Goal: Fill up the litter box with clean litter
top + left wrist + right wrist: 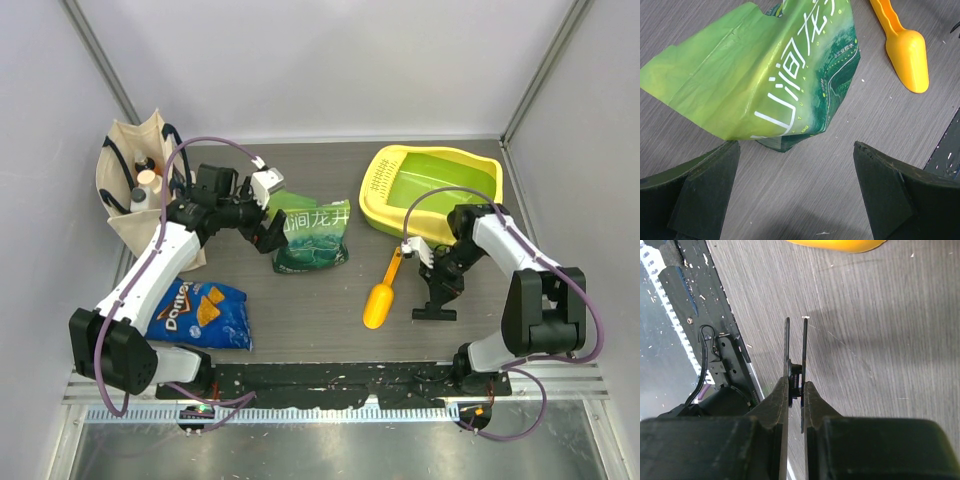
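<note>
The litter box, yellow-rimmed with a lime-green basin and a slotted grate at its left end, sits at the back right; no litter shows in it. The green printed pouch lies mid-table and fills the top of the left wrist view. My left gripper is open and empty, its jaws spread wide over the pouch's near corner. My right gripper is shut on a thin black spring clip, which hangs down to the table in front of the box. The clean litter is out of view.
An orange scoop lies between the pouch and my right gripper; it also shows in the left wrist view. A blue Doritos bag lies front left. A cream tote bag with bottles stands at the back left.
</note>
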